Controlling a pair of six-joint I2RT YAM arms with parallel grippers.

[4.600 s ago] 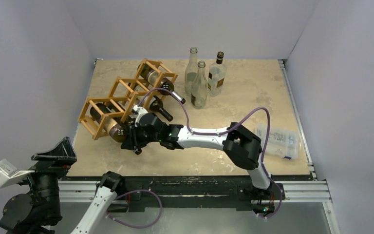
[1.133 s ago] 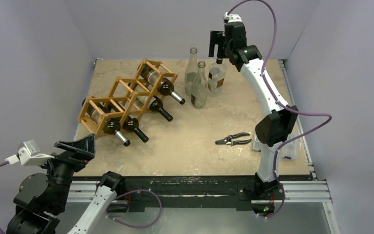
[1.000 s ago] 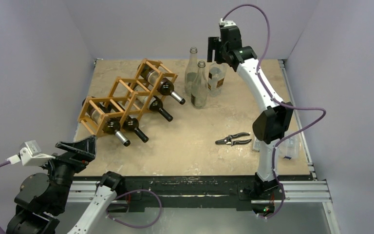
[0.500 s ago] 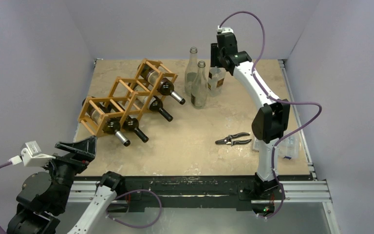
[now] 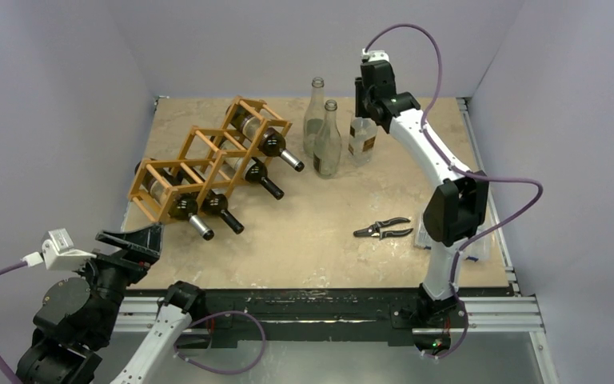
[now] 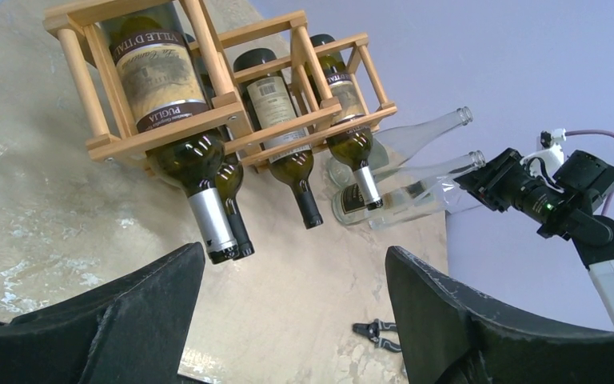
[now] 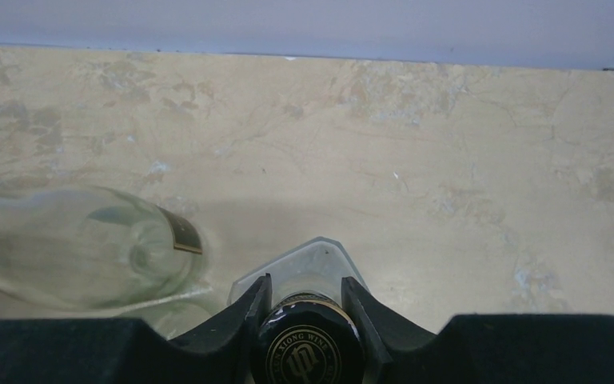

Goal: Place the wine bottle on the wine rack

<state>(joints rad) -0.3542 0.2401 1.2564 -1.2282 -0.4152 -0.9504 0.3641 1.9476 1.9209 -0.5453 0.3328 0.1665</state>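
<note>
Wine bottle [image 5: 362, 138]: a clear, square-shouldered bottle standing upright at the far side of the counter [image 5: 328, 256], just right of two taller clear bottles [image 5: 327, 144] and well apart from the wine rack [image 5: 168, 166]. Right claw [image 5: 364, 102]: pinched narrow on the bottle's black cap, one finger on each side. From above, the claw covers the neck and cap entirely. From the right wrist, only the cap top and the glass shoulders show; the gold lettering on the cap is cut off at the lower edge, and the body lies hidden below the fingers.

Wine rack: set slantwise at the left of the counter, carrying four dark bottles [image 5: 268, 186] laid flat, necks pointing toward the centre. One of them lies largely behind a silver-capped neighbour in the left wrist view.

Left claw [image 5: 132, 242]: raised off the counter's near-left corner, jaws spread wide, holding nothing; its finger bases run out of the picture.

Pliers [image 5: 381, 230]: lying flat at centre right. A clear packet [image 5: 472, 240] beside them is partly hidden by the right arm; its contents cannot be made out.
</note>
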